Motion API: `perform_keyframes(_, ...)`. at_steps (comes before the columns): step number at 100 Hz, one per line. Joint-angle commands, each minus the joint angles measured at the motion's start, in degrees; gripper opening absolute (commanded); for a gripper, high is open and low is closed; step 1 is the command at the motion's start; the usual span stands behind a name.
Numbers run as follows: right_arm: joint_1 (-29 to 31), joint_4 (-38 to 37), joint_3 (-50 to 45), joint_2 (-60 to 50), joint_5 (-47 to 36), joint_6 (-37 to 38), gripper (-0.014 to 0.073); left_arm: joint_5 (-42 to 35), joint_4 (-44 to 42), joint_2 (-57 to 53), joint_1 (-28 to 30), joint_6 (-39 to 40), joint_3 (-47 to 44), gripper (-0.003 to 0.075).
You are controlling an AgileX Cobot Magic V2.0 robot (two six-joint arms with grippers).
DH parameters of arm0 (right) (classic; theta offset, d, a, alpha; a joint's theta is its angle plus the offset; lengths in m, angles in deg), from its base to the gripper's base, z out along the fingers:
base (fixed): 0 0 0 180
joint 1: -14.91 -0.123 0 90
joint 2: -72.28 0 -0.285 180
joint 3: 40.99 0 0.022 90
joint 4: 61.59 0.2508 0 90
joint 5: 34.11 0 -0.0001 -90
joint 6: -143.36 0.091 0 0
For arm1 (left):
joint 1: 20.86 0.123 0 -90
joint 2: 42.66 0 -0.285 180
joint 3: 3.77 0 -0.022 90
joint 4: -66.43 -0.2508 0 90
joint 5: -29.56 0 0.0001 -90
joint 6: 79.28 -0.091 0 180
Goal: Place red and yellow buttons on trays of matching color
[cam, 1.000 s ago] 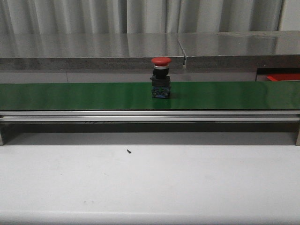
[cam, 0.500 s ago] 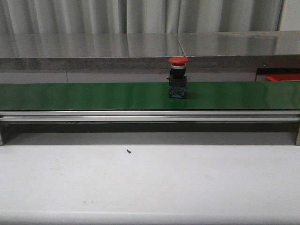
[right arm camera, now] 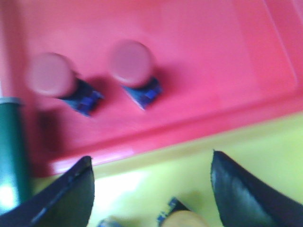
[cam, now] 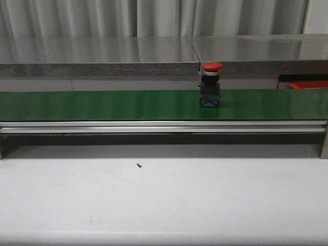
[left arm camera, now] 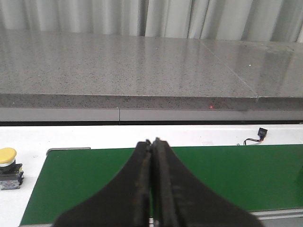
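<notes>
Where front shows one red button (cam: 211, 84) on belt (cam: 102, 105), right wrist shows red tray (right arm camera: 199, 61)

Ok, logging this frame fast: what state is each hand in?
Left hand: closed, fingers pressed together, holding nothing.
Right hand: open, empty, over the yellow tray.

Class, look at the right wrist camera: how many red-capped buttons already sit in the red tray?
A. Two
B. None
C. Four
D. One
A: the right wrist view shows two red buttons, one beside the other, both standing inside the red tray.
</notes>
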Motion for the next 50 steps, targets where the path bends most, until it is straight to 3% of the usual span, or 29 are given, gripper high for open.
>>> perform_keyframes(1, -3.08, 2.22, 0.65, -6.37, -1.23, -4.64, 0.0522, -2.96, 0.77, 0.19, -0.37, 0.3, 1.5, -0.0019)
perform_keyframes(23, -13.14, 3.38, -7.97, -13.63, -0.43, -10.97, 0.0522, -2.96, 0.77, 0.19, -0.37, 0.3, 1.5, -0.0019)
perform_keyframes(50, -25.47, 3.38, -12.04, -15.18, 2.73, -12.33, 0.0522, -2.96, 0.77, 0.19, -0.37, 0.3, 1.5, -0.0019)
